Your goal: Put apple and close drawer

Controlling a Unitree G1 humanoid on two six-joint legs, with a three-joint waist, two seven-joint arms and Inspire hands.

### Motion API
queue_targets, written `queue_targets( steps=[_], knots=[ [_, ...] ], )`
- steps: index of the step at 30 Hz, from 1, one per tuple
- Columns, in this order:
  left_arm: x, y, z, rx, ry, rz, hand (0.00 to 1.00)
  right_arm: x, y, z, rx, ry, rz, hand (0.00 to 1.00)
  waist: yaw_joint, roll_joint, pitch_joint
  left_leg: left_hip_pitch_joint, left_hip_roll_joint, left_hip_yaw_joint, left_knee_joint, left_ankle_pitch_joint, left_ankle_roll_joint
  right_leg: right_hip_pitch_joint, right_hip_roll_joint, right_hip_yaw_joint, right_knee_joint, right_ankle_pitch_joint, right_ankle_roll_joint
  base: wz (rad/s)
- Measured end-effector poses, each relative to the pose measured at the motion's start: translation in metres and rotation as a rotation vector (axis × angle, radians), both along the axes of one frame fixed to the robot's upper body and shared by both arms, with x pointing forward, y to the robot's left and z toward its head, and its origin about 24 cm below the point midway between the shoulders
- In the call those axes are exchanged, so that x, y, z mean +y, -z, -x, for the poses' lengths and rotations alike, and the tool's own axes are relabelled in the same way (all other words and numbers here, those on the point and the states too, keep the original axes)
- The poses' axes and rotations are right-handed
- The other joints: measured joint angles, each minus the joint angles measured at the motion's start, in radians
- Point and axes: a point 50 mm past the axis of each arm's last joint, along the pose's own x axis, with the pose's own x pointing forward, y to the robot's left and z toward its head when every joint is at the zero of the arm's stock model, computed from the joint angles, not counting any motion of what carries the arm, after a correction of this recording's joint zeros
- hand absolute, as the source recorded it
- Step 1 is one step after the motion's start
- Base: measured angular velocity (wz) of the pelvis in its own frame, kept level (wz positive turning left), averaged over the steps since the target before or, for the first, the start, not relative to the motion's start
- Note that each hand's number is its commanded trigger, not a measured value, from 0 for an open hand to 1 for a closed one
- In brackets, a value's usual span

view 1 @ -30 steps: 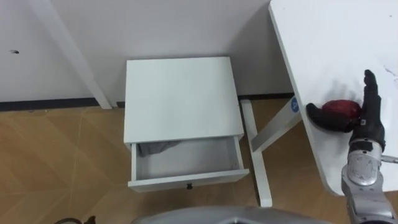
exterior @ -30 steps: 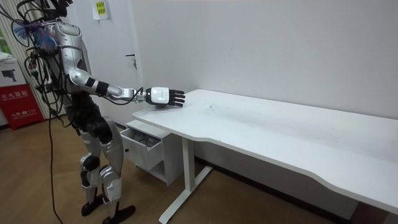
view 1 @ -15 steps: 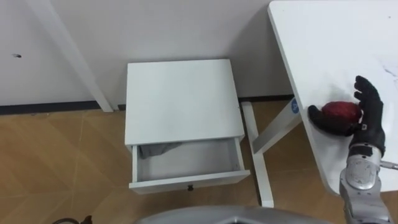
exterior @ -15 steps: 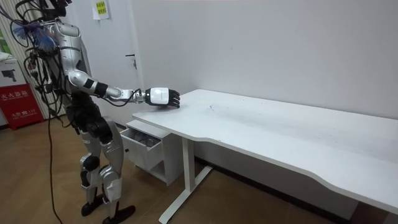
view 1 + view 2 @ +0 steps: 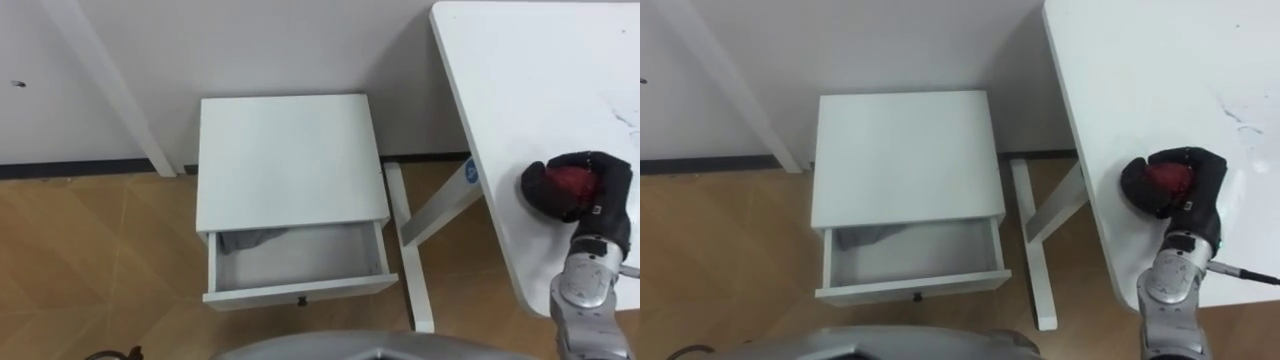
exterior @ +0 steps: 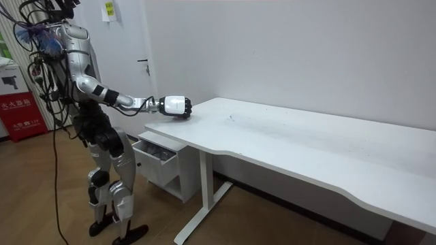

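A dark red apple [image 5: 569, 183] [image 5: 1164, 178] lies near the front left corner of the white desk [image 5: 530, 90]. My right hand [image 5: 590, 195] [image 5: 1185, 190] [image 6: 178, 106] is on it, black fingers and thumb curled round it. Down to the left stands a white bedside cabinet [image 5: 288, 160] with its drawer [image 5: 298, 265] [image 5: 910, 262] pulled out; a grey cloth [image 5: 252, 239] lies in the drawer's back left corner. In the room view I stand beside the cabinet with the right arm stretched out over the desk corner.
The desk's white leg and foot [image 5: 412, 245] stand on the wooden floor between cabinet and desk. A white door frame stands upright at the wall on the left. A red box [image 6: 20, 112] sits at the room view's left.
The right hand's fingers, straight a second ago beside the apple, have curled down and closed round it. The cabinet and drawer have not moved.
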Motion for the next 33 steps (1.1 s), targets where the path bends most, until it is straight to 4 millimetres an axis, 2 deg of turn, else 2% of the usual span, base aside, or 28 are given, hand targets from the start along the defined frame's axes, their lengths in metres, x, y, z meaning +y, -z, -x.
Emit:
queue_targets(
  steps=[7, 11, 17, 20, 22, 25, 27, 30, 33],
  knots=[
    [-0.007, 0.002, -0.002, 0.015, 0.066, 0.020, 0.00, 0.008, -0.003, -0.007, 0.005, -0.036, 0.003, 1.00, 0.008, 0.005, 0.0020, -0.001, 0.000, 0.002, 0.002, 0.000, 0.000, -0.001, 0.001, 0.001, 0.002, 0.001, -0.001, 0.00],
    [-0.010, 0.003, -0.004, 0.022, 0.104, 0.026, 0.00, 0.025, -0.006, -0.015, -0.013, -0.112, -0.007, 1.00, 0.011, 0.014, 0.0021, -0.001, 0.001, 0.002, 0.003, 0.000, 0.000, -0.003, 0.001, 0.003, 0.003, 0.002, -0.003, -0.02],
    [-0.016, 0.004, -0.016, 0.014, 0.182, 0.027, 0.00, 0.057, -0.014, -0.031, -0.019, -0.319, 0.069, 1.00, 0.048, 0.022, 0.0021, -0.032, 0.003, 0.002, 0.013, 0.001, 0.000, -0.030, 0.002, 0.001, 0.006, 0.007, -0.006, -0.01],
    [-0.020, 0.005, -0.017, 0.017, 0.195, 0.042, 0.00, 0.079, -0.007, -0.033, 0.042, -0.463, 0.047, 1.00, 0.070, 0.023, 0.0031, -0.037, 0.002, -0.010, 0.014, 0.001, 0.000, -0.028, 0.001, -0.008, 0.002, 0.007, -0.006, 0.12],
    [-0.023, 0.006, -0.019, 0.018, 0.199, 0.048, 0.00, 0.100, 0.000, -0.032, 0.097, -0.577, 0.006, 1.00, 0.090, 0.027, 0.0066, -0.043, 0.001, -0.025, 0.015, 0.001, 0.000, -0.030, 0.000, -0.018, 0.001, 0.007, -0.006, 0.19],
    [-0.026, 0.007, -0.026, 0.004, 0.204, 0.058, 0.00, 0.128, 0.004, -0.033, 0.145, -0.754, -0.025, 1.00, 0.108, 0.037, 0.0194, -0.071, -0.005, -0.057, 0.022, 0.003, 0.003, -0.035, -0.008, -0.053, 0.000, 0.007, -0.005, 0.35],
    [-0.027, 0.007, -0.025, 0.007, 0.202, 0.061, 0.00, 0.132, 0.003, -0.036, 0.153, -0.792, -0.021, 1.00, 0.126, 0.042, 0.0207, -0.081, -0.005, -0.063, 0.023, 0.003, 0.003, -0.040, -0.009, -0.065, -0.001, 0.007, -0.005, 0.20],
    [-0.027, 0.007, -0.025, 0.008, 0.202, 0.072, 0.00, 0.135, 0.000, -0.042, 0.151, -0.829, -0.017, 1.00, 0.125, 0.041, 0.0196, -0.094, -0.004, -0.083, 0.033, 0.004, 0.003, -0.046, -0.010, -0.074, 0.000, 0.007, -0.005, 0.20],
    [-0.028, 0.007, -0.026, 0.008, 0.202, 0.077, 0.00, 0.138, -0.005, -0.044, 0.141, -0.861, -0.022, 1.00, 0.126, 0.041, 0.0180, -0.094, -0.004, -0.084, 0.032, 0.004, 0.003, -0.046, -0.010, -0.075, -0.001, 0.007, -0.005, 0.03]
  ],
)
